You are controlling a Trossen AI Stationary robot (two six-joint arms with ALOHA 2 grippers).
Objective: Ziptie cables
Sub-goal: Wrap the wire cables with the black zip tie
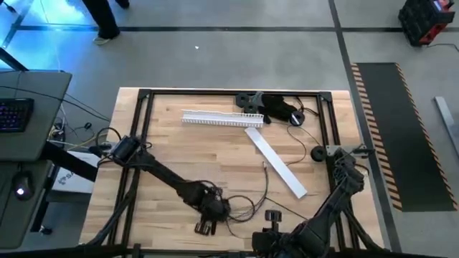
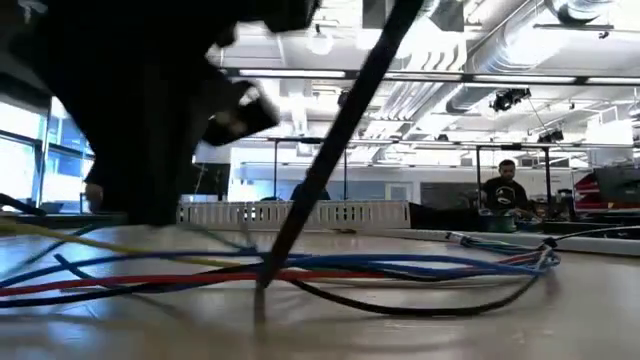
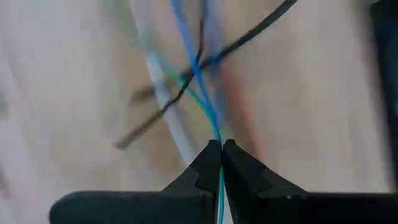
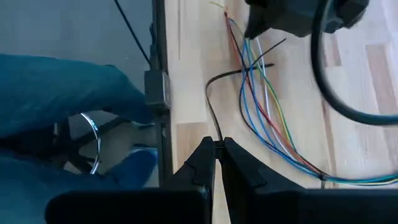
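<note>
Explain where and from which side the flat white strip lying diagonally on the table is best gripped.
Likely grip the flat white strip across its narrow width, coming straight down with the pincer turned square to its long edges: it lies flat and diagonal.

We count two arms, two grippers, two white strips (image 1: 276, 165) on the table, and one bunch of cables (image 4: 261, 106).

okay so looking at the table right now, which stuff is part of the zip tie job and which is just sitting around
Part of the job:
cables, pinched by the left gripper
black zip tie, pinched by the right gripper

Just lying about:
white slotted strip
flat white strip
black gadget
</note>
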